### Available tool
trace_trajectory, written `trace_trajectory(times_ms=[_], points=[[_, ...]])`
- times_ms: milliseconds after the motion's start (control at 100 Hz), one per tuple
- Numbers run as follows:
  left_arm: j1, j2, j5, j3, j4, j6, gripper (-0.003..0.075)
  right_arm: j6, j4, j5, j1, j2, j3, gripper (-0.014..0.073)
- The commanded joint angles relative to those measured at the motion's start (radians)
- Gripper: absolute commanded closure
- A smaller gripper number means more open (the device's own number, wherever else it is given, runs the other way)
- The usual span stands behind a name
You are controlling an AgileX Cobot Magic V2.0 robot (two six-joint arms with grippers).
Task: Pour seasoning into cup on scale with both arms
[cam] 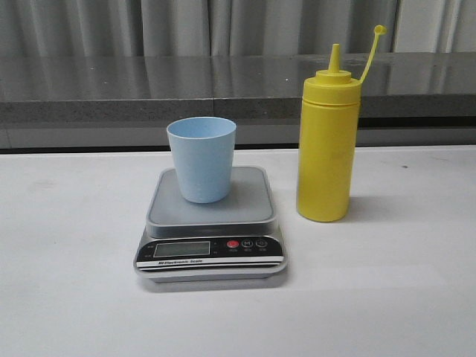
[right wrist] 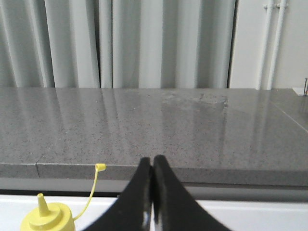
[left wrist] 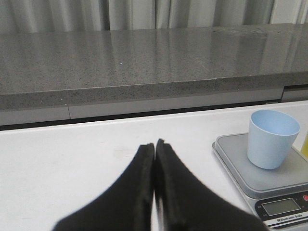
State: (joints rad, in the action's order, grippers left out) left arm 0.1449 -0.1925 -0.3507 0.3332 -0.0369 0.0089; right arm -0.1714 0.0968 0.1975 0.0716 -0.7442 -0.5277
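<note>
We find the cup (cam: 201, 158) upright on the scale (cam: 210, 223) platform, toward its rear left. The seasoning (cam: 328, 145) stands on the desk (cam: 67, 282) just beside the scale's right edge, nozzle uncapped, strap hanging free. The left gripper (left wrist: 155, 144) and the right gripper (right wrist: 152, 161) have their fingers pressed together and hold nothing. For the first step, we would spread the right gripper wide, approach the seasoning at mid-body and close gently, since squeezing may expel contents early. The left gripper should steady the cup.
</note>
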Motion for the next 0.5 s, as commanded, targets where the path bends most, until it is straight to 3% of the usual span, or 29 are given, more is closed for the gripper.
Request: trace_trajectory(times_ms=[0, 290, 490], points=[[-0.001, -0.008, 0.077, 0.027, -0.009, -0.003, 0.0740, -0.019, 0.001, 0.005, 0.021, -0.002, -0.036, 0.0660], [-0.001, -0.008, 0.077, 0.027, -0.009, -0.003, 0.0740, -0.023, 0.010, -0.174, 0.176, -0.095, -0.036, 0.0660], [-0.001, -0.008, 0.077, 0.027, -0.009, -0.003, 0.0740, -0.023, 0.010, -0.161, 0.211, -0.191, -0.035, 0.0659]])
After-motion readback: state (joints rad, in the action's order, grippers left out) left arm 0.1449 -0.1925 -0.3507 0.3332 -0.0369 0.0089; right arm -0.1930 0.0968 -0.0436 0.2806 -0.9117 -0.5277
